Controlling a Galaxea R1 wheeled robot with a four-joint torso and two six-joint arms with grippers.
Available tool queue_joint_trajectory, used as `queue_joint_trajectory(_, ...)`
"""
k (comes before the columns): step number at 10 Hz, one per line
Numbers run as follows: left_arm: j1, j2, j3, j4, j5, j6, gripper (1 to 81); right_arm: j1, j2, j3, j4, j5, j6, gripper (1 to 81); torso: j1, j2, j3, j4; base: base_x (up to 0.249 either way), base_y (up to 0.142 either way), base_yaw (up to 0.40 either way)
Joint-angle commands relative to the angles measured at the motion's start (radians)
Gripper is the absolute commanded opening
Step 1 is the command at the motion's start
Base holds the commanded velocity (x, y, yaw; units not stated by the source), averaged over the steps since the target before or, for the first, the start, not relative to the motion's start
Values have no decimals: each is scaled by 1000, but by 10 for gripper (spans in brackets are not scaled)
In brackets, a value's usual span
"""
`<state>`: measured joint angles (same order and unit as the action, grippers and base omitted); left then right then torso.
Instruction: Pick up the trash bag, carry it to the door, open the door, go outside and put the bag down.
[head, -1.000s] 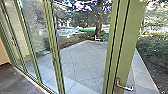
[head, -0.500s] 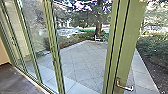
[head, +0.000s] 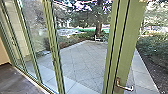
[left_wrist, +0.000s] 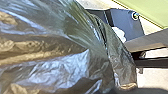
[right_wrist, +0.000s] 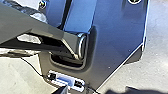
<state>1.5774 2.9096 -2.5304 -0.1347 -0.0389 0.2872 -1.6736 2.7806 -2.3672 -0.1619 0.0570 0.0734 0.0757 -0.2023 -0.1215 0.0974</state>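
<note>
In the head view, a green-framed glass door (head: 127, 50) stands at the right, with a metal lever handle (head: 125, 87) low on it; I cannot tell whether it is ajar. The trash bag (left_wrist: 57, 45), thin, shiny and translucent, looms large in the left wrist view. Its folds draw together towards my left gripper (left_wrist: 127, 88), which is shut on the bag. Shiny crumpled plastic of the bag (right_wrist: 26, 12) also peeks out behind the robot's bar in the right wrist view.
Green posts (head: 53, 50) divide the glass wall at the left, above a dark indoor floor (head: 18, 81). Beyond the glass lie a paved yard (head: 85, 60), a tree trunk (head: 98, 30) and shrubs (head: 153, 47) beside the paving.
</note>
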Motion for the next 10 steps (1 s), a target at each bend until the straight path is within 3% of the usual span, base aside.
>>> queue_joint_trajectory(1,-33,-42,71,-2,83,1,10,14,-178,273,-1,-39,2,811,0,0,0,0,0,0,0)
queue_joint_trajectory(4,-32,-45,76,-2,83,1,10,-10,-344,532,-10,24,-4,811,0,0,0,0,0,0,0)
queue_joint_trajectory(8,-32,-36,76,-2,83,1,10,-7,-505,766,-11,33,-4,811,0,0,0,0,0,0,0)
queue_joint_trajectory(10,-30,-32,76,-2,83,1,10,-12,-604,885,-8,92,-6,811,0,0,0,0,0,0,0)
